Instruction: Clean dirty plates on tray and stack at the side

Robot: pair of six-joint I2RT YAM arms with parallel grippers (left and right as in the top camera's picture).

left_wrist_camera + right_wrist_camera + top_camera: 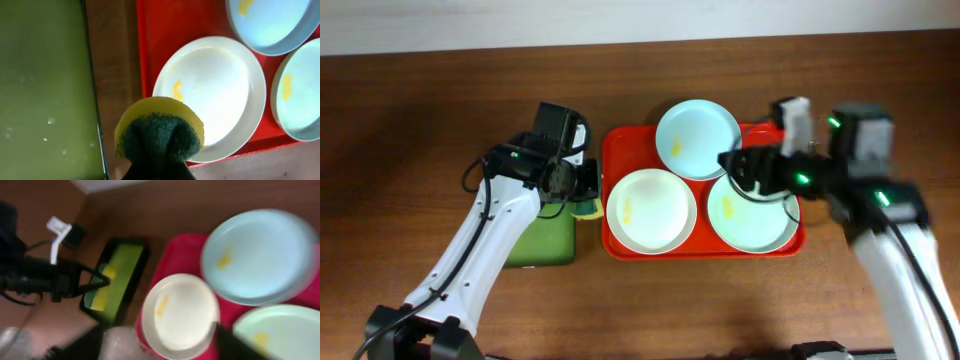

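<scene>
The red tray [616,150] holds three plates: pale blue [698,138] at the back, creamy white [651,210] front left, pale mint [752,215] front right. Each has a small yellow smear. My left gripper [582,193] is shut on a yellow and dark green sponge [159,131], held above the tray's left rim, next to the white plate [210,95]. My right gripper [748,170] is open and empty, hovering over the mint plate's back edge. In the blurred right wrist view its fingers [167,332] frame the white plate [182,312].
A smaller dark-rimmed green tray [540,240] lies left of the red tray on the brown wooden table; it also shows in the left wrist view [45,90] and the right wrist view [120,270]. A white wall edge runs along the back.
</scene>
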